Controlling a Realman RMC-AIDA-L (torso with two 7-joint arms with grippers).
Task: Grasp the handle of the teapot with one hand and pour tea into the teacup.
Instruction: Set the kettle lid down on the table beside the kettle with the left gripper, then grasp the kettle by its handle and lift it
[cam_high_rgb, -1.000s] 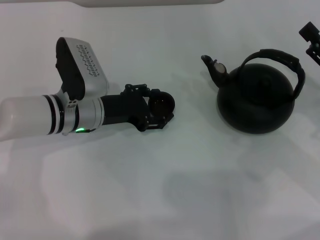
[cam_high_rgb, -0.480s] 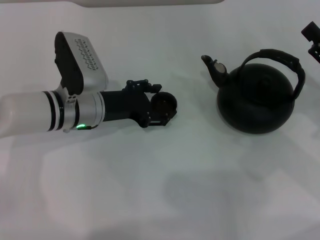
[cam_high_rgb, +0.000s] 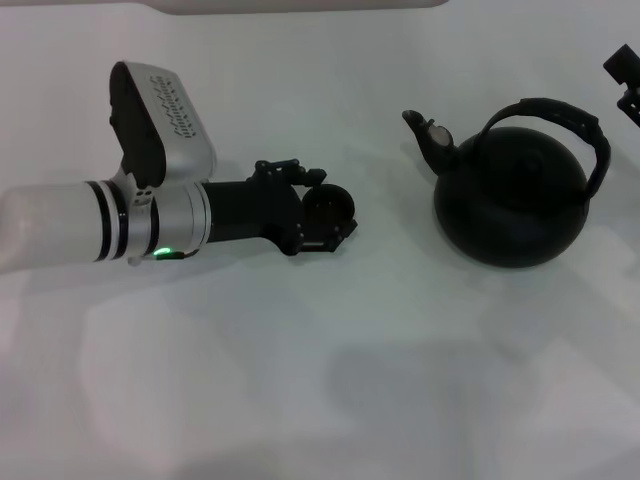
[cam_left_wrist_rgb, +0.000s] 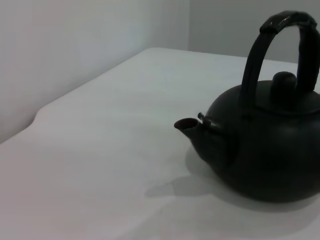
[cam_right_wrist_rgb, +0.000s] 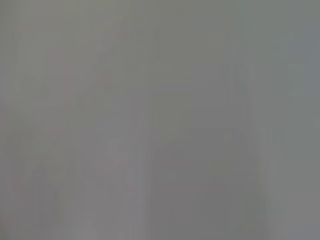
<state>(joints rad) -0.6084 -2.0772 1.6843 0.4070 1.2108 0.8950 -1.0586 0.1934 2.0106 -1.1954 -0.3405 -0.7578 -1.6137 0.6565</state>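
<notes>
the right gripper (cam_high_rgb: 624, 75) is cut off by the head view's right edge; only a dark corner shows, so its finger state cannot be told. the right wrist view is a featureless grey blur. the teacup (cam_high_rgb: 328, 208) sits between the left gripper (cam_high_rgb: 330, 214) fingers, its rim and wall partly covered by them. in the left wrist view the teapot (cam_left_wrist_rgb: 265, 145) is cut by the right edge, and its handle (cam_left_wrist_rgb: 280, 47) runs to the top edge. the left arm (cam_high_rgb: 60, 240) leaves the head view's left edge.
</notes>
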